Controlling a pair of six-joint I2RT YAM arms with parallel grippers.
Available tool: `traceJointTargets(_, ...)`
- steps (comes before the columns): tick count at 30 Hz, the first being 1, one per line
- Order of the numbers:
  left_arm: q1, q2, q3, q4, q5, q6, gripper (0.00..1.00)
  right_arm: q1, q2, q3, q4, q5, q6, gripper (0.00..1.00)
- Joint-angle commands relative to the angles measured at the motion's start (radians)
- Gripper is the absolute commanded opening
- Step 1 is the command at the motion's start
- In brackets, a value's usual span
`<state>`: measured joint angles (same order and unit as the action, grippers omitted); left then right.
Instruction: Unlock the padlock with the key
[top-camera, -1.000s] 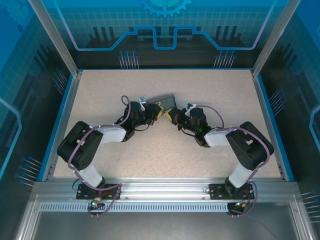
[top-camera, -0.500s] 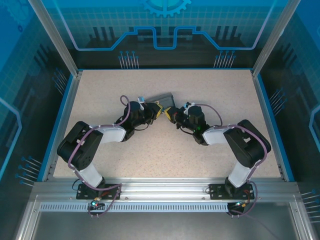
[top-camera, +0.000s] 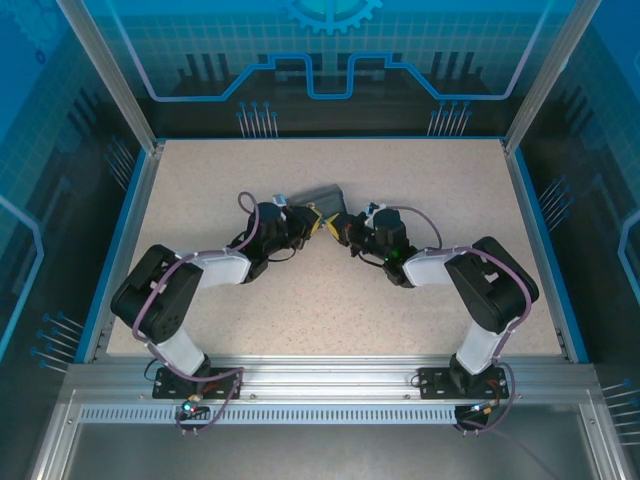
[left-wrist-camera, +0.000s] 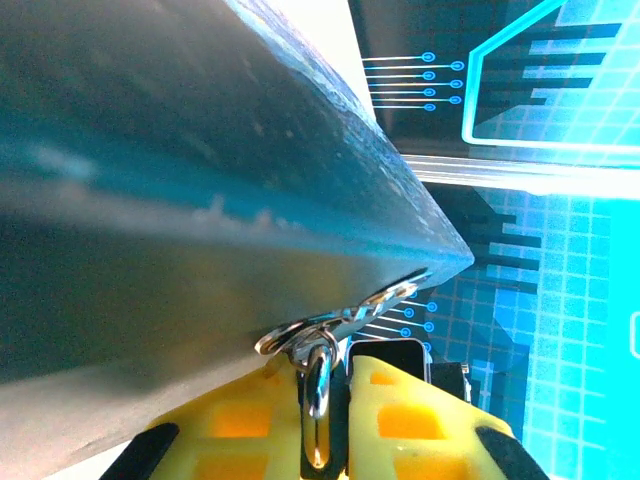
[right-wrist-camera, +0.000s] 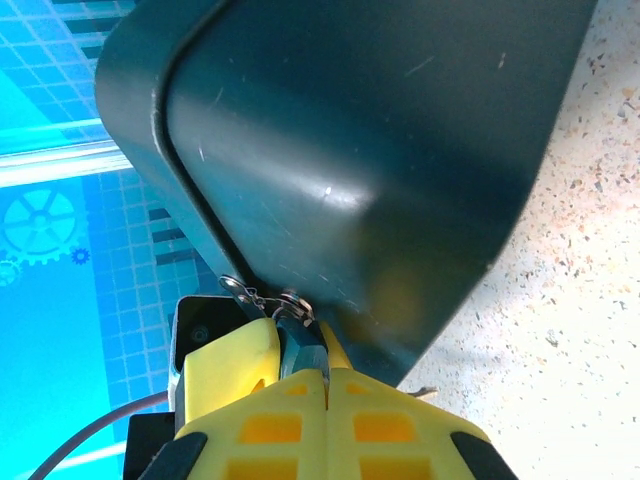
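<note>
My left gripper is shut on the padlock, a small silvery piece standing upright between its yellow fingers. From the right wrist view the padlock looks bluish, its top against the lower edge of the dark box. The key, thin and jagged, hangs on a ring by the padlock's top and lies along the box edge; its tip points left. My right gripper is shut, its tips right at the padlock. Both grippers meet nose to nose at mid table.
The box lies tilted just behind the two grippers on the speckled table. Blue-lit walls surround the table. Bare tabletop lies to the right of the box.
The right arm has slid left, bringing its gripper up against the left one. The box has shifted slightly left. The left gripper has kept its grip.
</note>
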<state>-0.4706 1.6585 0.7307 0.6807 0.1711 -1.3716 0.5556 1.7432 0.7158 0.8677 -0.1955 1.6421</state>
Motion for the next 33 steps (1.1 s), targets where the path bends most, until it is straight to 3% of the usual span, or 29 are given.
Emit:
traceJointTargets(1, -0.038, -0.03, 0.005, -0.135, 0.054, -0.003, 0.0, -0.001, -0.017, 0.059, 0.086, 0.012, -0.011, 0.09)
traceJointTargets(10, -0.039, -0.04, 0.009, -0.182, 0.025, -0.011, 0.0, -0.011, -0.046, 0.023, 0.088, 0.008, -0.016, 0.34)
traceJointTargets(15, -0.039, -0.041, 0.013, -0.197, 0.019, -0.011, 0.0, -0.017, -0.091, -0.004, 0.058, -0.043, -0.053, 0.67)
traceJointTargets(18, -0.038, -0.043, 0.013, -0.2, 0.016, -0.009, 0.0, -0.027, -0.15, -0.032, -0.031, -0.066, -0.1, 0.79)
traceJointTargets(26, -0.039, -0.046, 0.019, -0.219, 0.01, -0.003, 0.0, -0.073, -0.37, -0.03, -0.471, -0.103, -0.408, 0.85)
traceJointTargets(33, -0.038, -0.046, 0.023, -0.233, 0.01, -0.003, 0.0, -0.073, -0.467, 0.156, -0.947, -0.016, -1.0, 0.8)
